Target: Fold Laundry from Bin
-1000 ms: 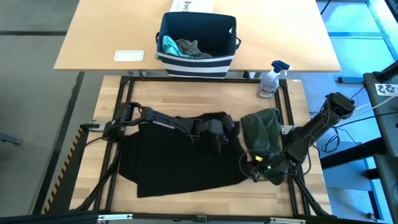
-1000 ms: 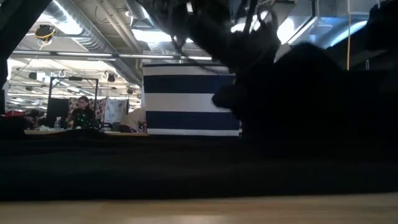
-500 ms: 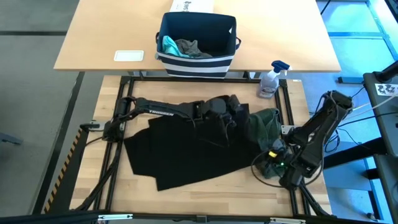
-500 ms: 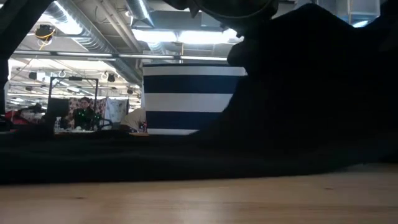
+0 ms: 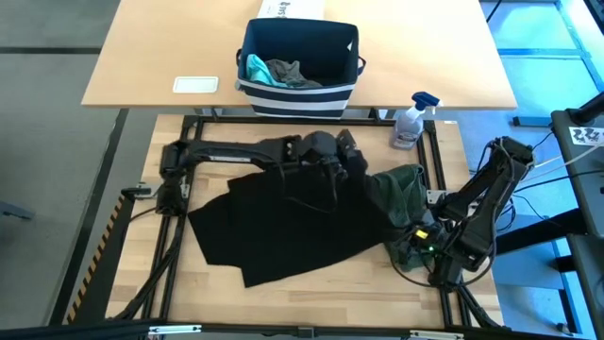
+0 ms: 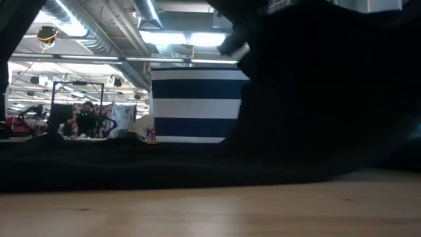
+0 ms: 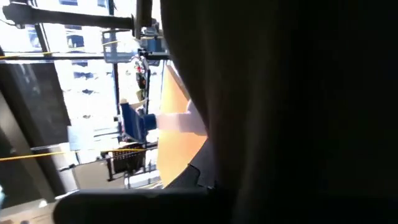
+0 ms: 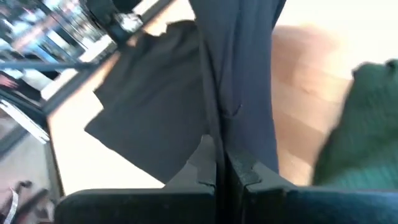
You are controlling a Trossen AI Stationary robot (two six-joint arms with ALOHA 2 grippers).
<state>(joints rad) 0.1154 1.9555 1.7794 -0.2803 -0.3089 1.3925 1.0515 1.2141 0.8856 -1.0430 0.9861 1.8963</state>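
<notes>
A large black T-shirt (image 5: 283, 227) lies spread on the wooden table, its far right part raised. My left gripper (image 5: 347, 162) is up at that raised part, shut on the shirt; black cloth (image 7: 298, 112) covers the right half of its wrist view. My right gripper (image 8: 221, 167) is shut on the shirt near the table's near right corner (image 5: 408, 247). An olive-green piece (image 5: 401, 187) lies bunched between the two grippers. The navy striped bin (image 5: 297, 94) stands on the far table, with a teal piece (image 5: 255, 68) and a grey piece (image 5: 291, 72) inside. My left gripper holds the black T-shirt at its far right part (image 5: 351, 175), but the cloth itself hides the fingers. That part is lifted off the table, and the shirt hangs down from it (image 6: 316, 99) onto the wood. My right gripper pinches a narrow fold of the shirt's near right edge (image 8: 217, 134) between its two shut fingers. A band of cloth (image 8: 233, 56) runs taut and straight away from the fingertips.
A spray bottle (image 5: 411, 121) stands at the table's far right. A white card (image 5: 195, 84) lies on the far table left of the bin, and a white printed box (image 5: 293, 8) stands behind it. Bare wood (image 5: 311, 293) shows along the near edge.
My left gripper has risen and gone toward the far edge with the shirt's far right part, which now stands higher off the table. The shirt's body has slid toward the right. My right gripper has lifted a little, turned and shifted rightward, keeping its hold.
</notes>
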